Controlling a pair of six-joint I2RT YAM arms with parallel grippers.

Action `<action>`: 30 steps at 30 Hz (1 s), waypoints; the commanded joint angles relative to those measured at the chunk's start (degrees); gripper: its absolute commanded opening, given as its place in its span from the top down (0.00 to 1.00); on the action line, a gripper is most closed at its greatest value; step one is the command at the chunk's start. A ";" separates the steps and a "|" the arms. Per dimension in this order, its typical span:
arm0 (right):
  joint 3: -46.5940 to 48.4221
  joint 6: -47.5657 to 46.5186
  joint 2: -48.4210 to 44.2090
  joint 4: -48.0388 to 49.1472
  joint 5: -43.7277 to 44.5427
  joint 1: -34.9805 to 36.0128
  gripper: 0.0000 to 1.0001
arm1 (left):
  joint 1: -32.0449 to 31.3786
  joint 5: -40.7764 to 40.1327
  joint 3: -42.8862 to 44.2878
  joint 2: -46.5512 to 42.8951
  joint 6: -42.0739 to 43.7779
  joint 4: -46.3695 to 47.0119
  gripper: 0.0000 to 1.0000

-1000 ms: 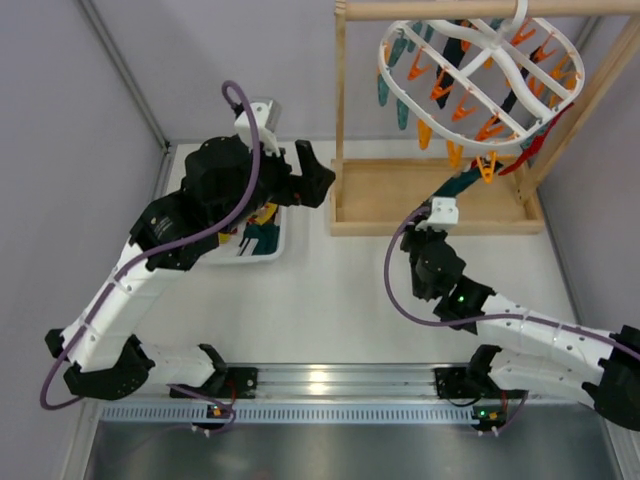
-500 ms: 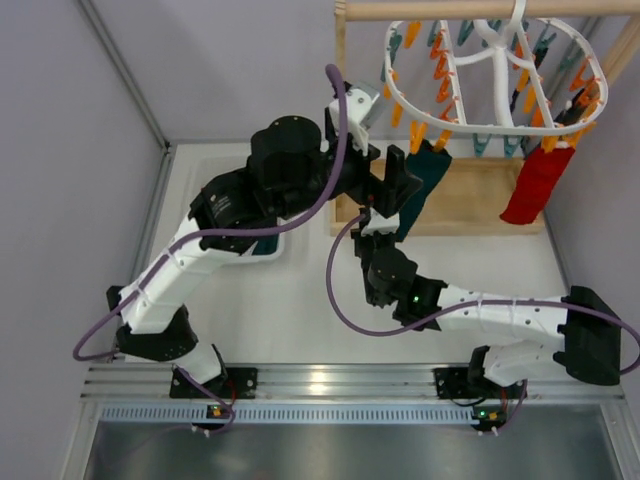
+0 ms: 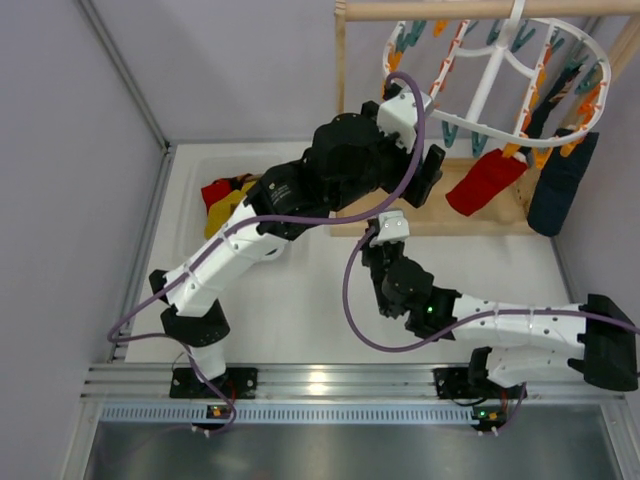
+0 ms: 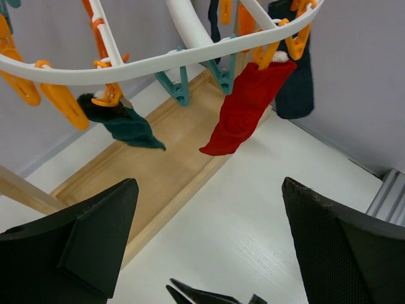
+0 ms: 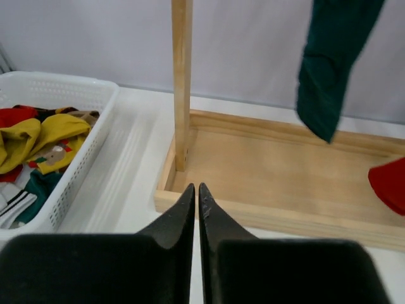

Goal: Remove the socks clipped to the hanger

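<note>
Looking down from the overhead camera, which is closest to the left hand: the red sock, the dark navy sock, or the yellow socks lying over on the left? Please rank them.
1. Red sock, hanging just right of the left hand.
2. Dark navy sock, hanging further right.
3. Yellow socks, far left.

A wooden stand (image 3: 470,226) is seen at one o'clock in the overhead view. It is made up of a shallow tray base, an upright post (image 3: 340,90) at the tray's left end and a round rod (image 3: 440,10) laid across the top. A slanted wooden brace (image 3: 600,85) is seen at the right end. A white perforated basket (image 3: 232,162) is set on the table at ten o'clock, near the stand and apart from it. The white table (image 3: 310,300) is enclosed by plain grey walls (image 3: 220,70). At six o'clock a metal rail (image 3: 330,380) is mounted along the near edge, with a steel sheet (image 3: 330,450) below it. From the right wrist view, the post (image 5: 181,82) is seen standing inside the tray's corner (image 5: 278,183), with the basket (image 5: 76,171) at nine o'clock.
</note>
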 commanded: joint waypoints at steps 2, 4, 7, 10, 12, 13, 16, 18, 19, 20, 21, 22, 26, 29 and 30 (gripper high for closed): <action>-4.23 0.12 -6.54 2.20 -3.48 0.68 0.72 | -0.04 -9.27 1.67 -1.37 0.39 4.42 0.01; -5.29 3.61 -10.83 -6.64 -11.18 -0.55 0.61 | 0.05 -13.42 0.27 -2.77 -0.49 4.33 0.01; -5.64 7.14 -16.19 -17.45 -16.23 -5.64 0.46 | 0.14 -17.92 -2.63 -5.40 -1.72 4.33 0.01; -6.25 11.61 -22.42 -27.82 -23.00 -12.14 0.32 | 0.40 -18.71 -6.32 -8.65 -2.51 4.42 0.01; -6.96 12.94 -27.52 -30.93 -27.14 -18.03 0.21 | 0.40 -18.80 -9.83 -10.42 -2.95 4.33 0.01; -7.13 12.95 -29.12 -35.20 -28.19 -20.66 0.17 | 0.40 -18.89 -11.07 -12.08 -3.30 4.42 0.01; -7.57 11.55 -32.82 -38.58 -26.73 -25.23 0.01 | 0.40 -18.10 -15.64 -14.90 -4.18 4.42 0.01; -7.14 12.59 -32.92 -40.16 -24.78 -28.14 0.01 | 0.40 -17.66 -18.19 -16.39 -4.62 4.42 0.01; -6.18 12.69 -32.83 -40.78 -27.12 -31.90 0.01 | 0.40 -17.31 -19.59 -16.75 -5.15 4.42 0.01; -5.82 12.86 -32.39 -41.22 -27.93 -33.67 0.01 | 0.40 -17.13 -20.21 -17.19 -5.33 4.42 0.01; -5.73 12.69 -31.52 -41.05 -29.33 -35.52 0.01 | 0.40 -16.78 -21.09 -18.06 -5.50 4.42 0.01; -5.64 12.08 -30.81 -40.44 -34.48 -38.93 0.00 | 0.40 -16.52 -21.79 -18.59 -5.94 4.33 0.01; -5.82 11.02 -27.21 -37.63 -50.33 -48.35 0.01 | 0.40 -15.81 -26.44 -21.41 -6.65 4.42 0.01; -5.99 10.49 -24.84 -34.20 -54.30 -53.90 0.00 | 0.40 -15.64 -29.53 -23.78 -6.82 4.42 0.01; -5.99 9.53 -23.52 -33.23 -55.70 -54.95 0.01 | 0.40 -15.64 -30.23 -25.00 -6.82 4.42 0.01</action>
